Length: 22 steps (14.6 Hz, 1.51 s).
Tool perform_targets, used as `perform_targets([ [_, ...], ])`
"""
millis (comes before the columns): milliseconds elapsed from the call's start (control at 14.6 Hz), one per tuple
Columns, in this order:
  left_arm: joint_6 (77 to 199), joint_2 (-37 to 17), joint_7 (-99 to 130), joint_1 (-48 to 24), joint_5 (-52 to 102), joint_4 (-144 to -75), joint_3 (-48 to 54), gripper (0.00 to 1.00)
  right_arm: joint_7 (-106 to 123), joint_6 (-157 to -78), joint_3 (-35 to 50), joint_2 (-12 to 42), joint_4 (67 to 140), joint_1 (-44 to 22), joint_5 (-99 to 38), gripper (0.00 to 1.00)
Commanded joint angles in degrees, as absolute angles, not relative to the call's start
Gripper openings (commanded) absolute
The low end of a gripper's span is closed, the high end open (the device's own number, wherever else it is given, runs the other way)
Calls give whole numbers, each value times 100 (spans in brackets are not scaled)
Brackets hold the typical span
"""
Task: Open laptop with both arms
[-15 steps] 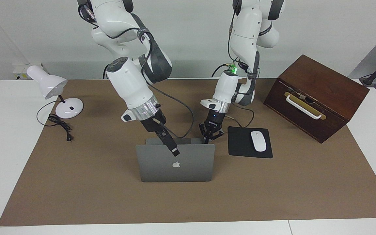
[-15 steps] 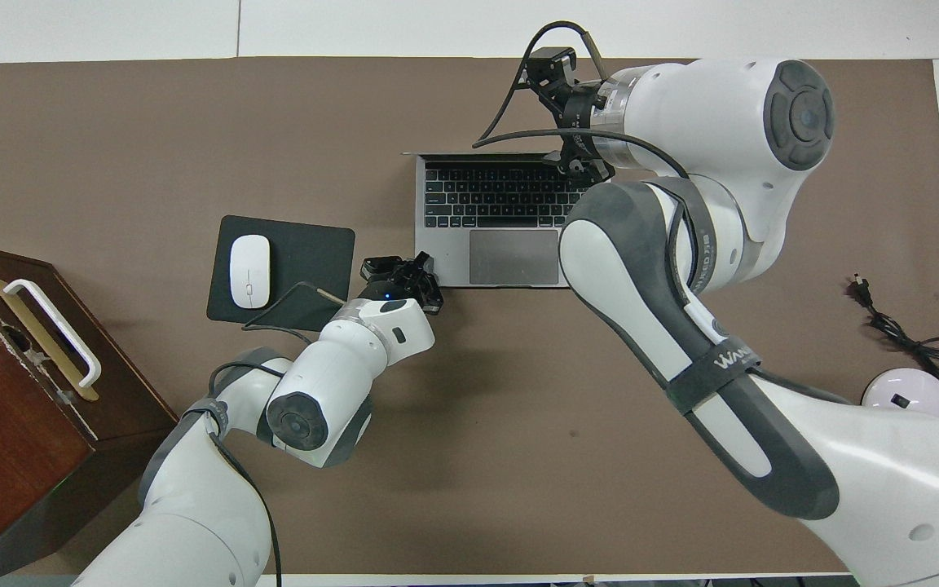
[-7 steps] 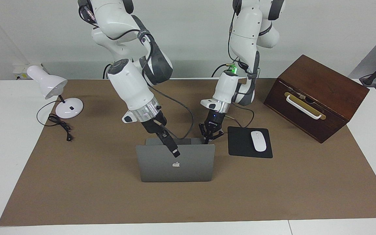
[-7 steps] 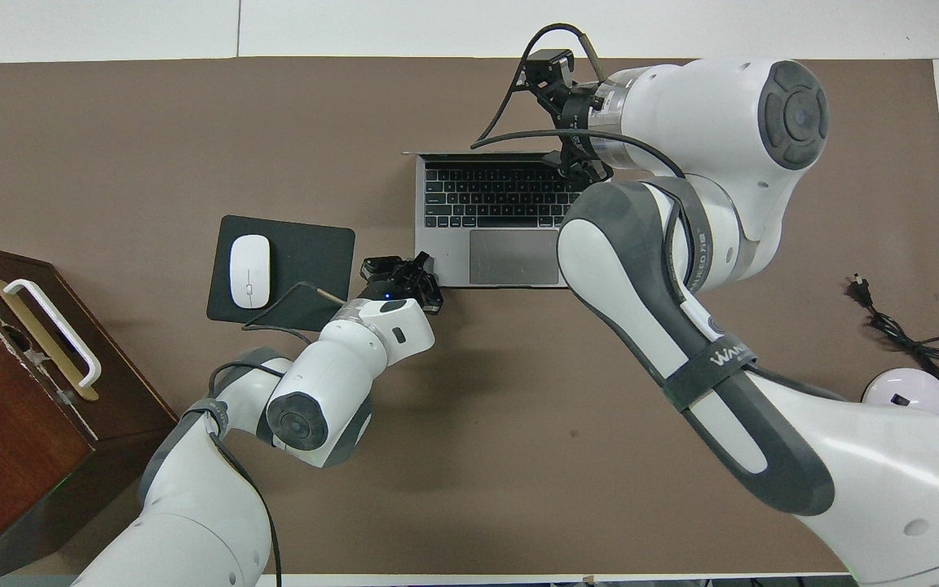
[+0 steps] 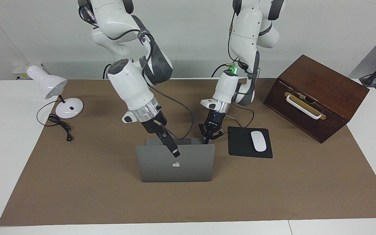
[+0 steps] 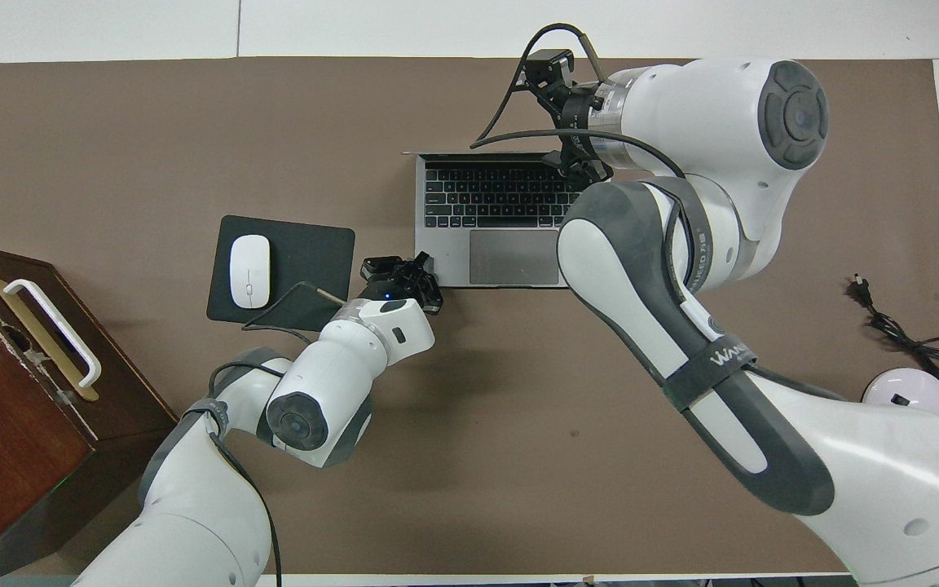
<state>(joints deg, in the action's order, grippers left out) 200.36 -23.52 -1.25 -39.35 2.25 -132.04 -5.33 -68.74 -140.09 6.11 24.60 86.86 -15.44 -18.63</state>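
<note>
Laptop [image 5: 176, 163] stands open; left gripper [image 5: 210, 138] closed at its base corner, holding nothing visible; right gripper [image 5: 174, 150] over the lid's top edge, grip unreadable.

The right arm [image 5: 132, 88] holds still in the facing view; its right gripper [image 5: 176, 151] stays at the same height at the lid of the laptop [image 5: 176, 163].

two glossy white arms [image 5: 129, 85], dark grey joint bands, silver wrist rings, black cables looping alongside, small black grippers, green light at one elbow.
</note>
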Motion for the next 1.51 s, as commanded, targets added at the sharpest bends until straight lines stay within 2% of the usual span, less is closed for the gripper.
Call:
perform_targets([
  [0, 20074, -2593, -176, -4034, 281, -13210, -536, 0, -6794, -13983, 606, 2628, 8481, -1512, -1731, 100],
  [1440, 20074, -2593, -176, -4034, 281, -13254, -536, 0, -6645, -13957, 589, 2637, 8481, -1485, -1732, 100],
])
